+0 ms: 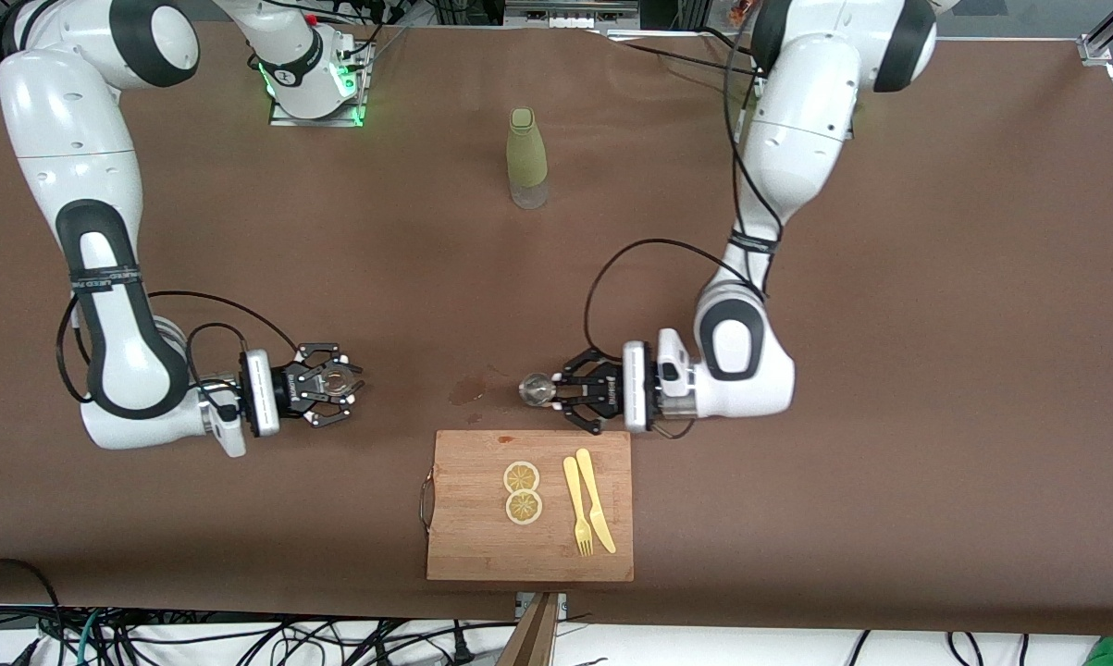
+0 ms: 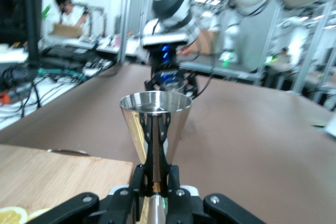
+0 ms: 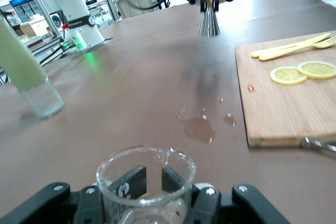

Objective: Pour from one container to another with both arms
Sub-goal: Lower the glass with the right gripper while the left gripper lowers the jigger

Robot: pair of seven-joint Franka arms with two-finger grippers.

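Front view: the left claw (image 1: 556, 391) is clamped on the jigger (image 1: 536, 389), holding it upright above the brown surface (image 1: 889, 416), over a spot just past the cutting board's (image 1: 468, 546) farther edge. The left wrist view shows the black fingers (image 2: 157, 156) gripping the jigger's (image 2: 155, 124) narrow waist, its upper cone open upward. The right claw (image 1: 343, 385) is clamped on the glass cup (image 1: 337, 380), toward the right arm's end of the surface, well apart from the jigger. In the right wrist view the cup (image 3: 147, 179) sits upright between the fingers (image 3: 126, 182). A small wet spill (image 1: 466, 388) marks the surface between the two claws. Two lemon slices (image 1: 522, 492), a fork (image 1: 576, 504) and a knife (image 1: 595, 499) lie on the board. A green bottle (image 1: 526, 157) stands farther from the camera.
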